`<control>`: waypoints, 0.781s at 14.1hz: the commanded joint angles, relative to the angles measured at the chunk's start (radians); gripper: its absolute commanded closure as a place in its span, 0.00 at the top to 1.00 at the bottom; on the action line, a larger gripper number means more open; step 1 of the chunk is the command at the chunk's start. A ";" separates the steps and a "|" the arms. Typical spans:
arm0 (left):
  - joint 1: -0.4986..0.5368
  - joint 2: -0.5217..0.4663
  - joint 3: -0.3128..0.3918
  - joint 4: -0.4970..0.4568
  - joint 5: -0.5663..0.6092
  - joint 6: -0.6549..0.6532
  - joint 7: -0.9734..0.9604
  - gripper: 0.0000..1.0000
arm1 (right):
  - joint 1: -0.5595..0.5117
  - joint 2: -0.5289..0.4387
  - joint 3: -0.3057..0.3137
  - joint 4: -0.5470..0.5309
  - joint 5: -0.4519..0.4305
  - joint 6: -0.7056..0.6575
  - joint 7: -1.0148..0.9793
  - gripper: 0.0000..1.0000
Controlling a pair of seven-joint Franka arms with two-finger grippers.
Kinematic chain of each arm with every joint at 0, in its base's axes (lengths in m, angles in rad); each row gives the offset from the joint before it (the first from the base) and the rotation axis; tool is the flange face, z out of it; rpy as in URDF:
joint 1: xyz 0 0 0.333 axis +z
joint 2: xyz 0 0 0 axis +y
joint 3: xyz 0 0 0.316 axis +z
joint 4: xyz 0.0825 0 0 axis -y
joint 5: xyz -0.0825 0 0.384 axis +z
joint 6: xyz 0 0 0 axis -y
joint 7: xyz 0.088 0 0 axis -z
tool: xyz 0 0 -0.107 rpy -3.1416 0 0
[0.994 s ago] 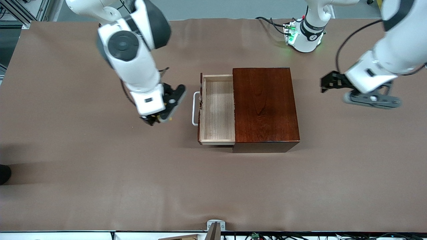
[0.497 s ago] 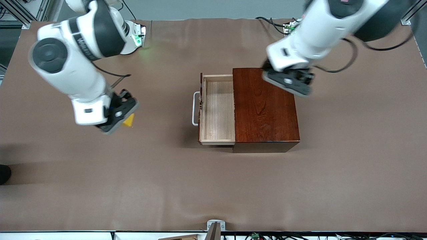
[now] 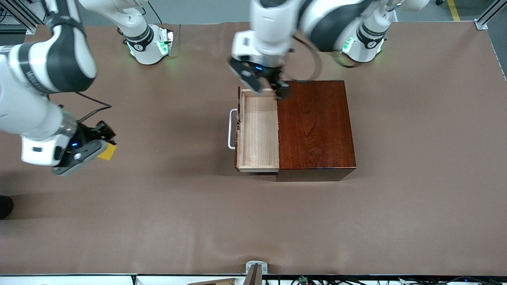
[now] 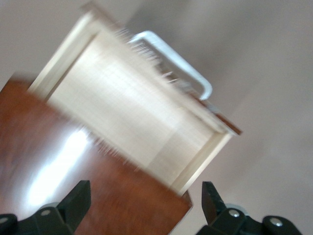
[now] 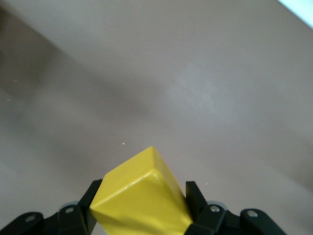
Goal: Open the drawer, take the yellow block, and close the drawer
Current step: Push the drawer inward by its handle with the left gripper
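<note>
The drawer stands pulled out of the dark reddish-brown wooden box, toward the right arm's end of the table. Its pale wood inside holds nothing and its white handle faces that end. My left gripper hangs open over the drawer's corner farthest from the front camera, where drawer meets box; its wrist view shows the drawer, the box top and the handle below. My right gripper is shut on the yellow block, held above bare table near the right arm's end. The block fills its jaws.
The brown table cover spreads wide all round the box. Both arm bases stand along the table edge farthest from the front camera, with cables near the left arm's base.
My right gripper has carried the yellow block away from the drawer toward the right arm's end. My left gripper has swept from the left arm's end across the box top to the drawer's corner.
</note>
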 commanded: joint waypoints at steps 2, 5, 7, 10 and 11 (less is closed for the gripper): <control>-0.075 0.184 0.003 0.116 0.042 0.178 0.295 1.00 | -0.096 0.029 0.019 -0.050 0.047 0.040 0.133 0.00; -0.103 0.278 0.009 0.136 0.044 0.347 0.315 1.00 | -0.141 0.087 0.017 -0.047 0.035 0.066 0.136 0.00; -0.123 0.325 0.020 0.152 0.047 0.420 0.399 1.00 | -0.167 0.132 0.016 -0.044 0.033 0.096 0.151 0.00; -0.117 0.358 0.037 0.151 0.047 0.444 0.427 1.00 | -0.199 0.187 0.016 -0.035 0.032 0.137 0.239 0.00; -0.114 0.361 0.052 0.148 0.046 0.438 0.426 1.00 | -0.210 0.201 0.017 -0.035 0.032 0.143 0.292 0.00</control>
